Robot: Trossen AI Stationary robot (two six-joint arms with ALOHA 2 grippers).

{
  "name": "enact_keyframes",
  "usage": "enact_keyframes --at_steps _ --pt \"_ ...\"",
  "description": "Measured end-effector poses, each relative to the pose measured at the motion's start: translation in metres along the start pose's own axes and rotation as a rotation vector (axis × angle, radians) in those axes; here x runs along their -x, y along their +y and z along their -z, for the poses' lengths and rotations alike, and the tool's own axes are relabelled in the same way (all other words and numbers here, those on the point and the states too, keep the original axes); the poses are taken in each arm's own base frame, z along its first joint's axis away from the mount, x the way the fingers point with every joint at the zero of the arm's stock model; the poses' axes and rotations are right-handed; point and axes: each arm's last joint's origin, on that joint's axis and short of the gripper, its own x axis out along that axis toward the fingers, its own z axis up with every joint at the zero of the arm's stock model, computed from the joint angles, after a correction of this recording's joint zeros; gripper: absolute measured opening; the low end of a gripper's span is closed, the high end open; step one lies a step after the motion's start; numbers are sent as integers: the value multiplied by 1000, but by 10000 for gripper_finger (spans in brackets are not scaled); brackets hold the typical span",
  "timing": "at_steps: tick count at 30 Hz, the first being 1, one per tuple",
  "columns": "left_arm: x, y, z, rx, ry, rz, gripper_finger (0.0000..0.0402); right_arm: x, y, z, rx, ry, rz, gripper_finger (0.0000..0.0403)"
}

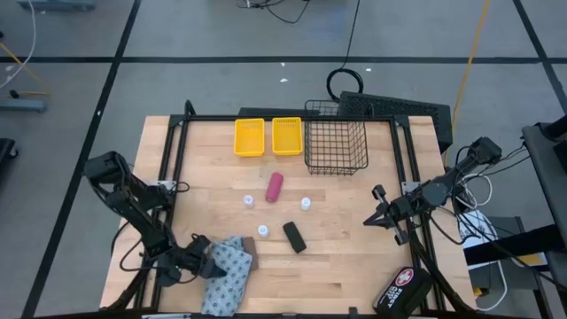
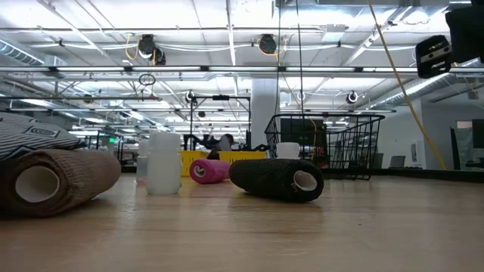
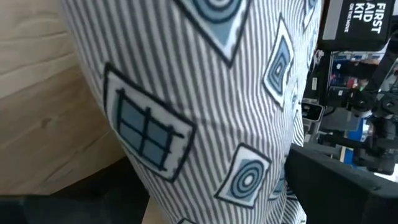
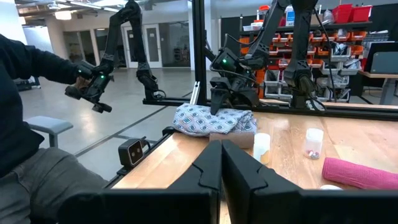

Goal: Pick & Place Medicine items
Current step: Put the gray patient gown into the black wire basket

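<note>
The blue-white patterned pouch [image 1: 228, 276] lies at the table's near left corner, and my left gripper [image 1: 193, 263] is on its left end; the pouch [image 3: 205, 106] fills the left wrist view. A brown roll [image 1: 252, 258] lies against the pouch's right side. Three white bottles [image 1: 249, 200] [image 1: 306, 204] [image 1: 263, 231], the magenta tube [image 1: 274, 187] and a black roll [image 1: 294, 237] rest mid-table. My right gripper [image 1: 377, 213] hovers shut above the table's right side, touching nothing; its fingers [image 4: 221, 168] are together. My left gripper has the pouch's left end [image 3: 155, 180] between its two fingers, one dark finger [image 3: 68, 202] on each side of the bulging cloth. It comes slanting down from the table's left. The pouch rests on the table.
Two yellow bins [image 1: 249, 137] [image 1: 287, 136] and a black wire basket [image 1: 337, 146] stand along the far edge. A black first aid case [image 1: 403, 291] sits at the near right corner. A person [image 4: 25, 93] sits beyond the table's near side.
</note>
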Motion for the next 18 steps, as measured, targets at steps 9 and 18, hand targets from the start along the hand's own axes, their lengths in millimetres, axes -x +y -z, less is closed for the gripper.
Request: enact_keyframes --at_steps 9,18 --pt "-1 0 0 -76 31 -14 221 0 0 0 0 0 0 0" --pt "3 0 3 -145 22 13 69 0 0 0 0 0 0 0"
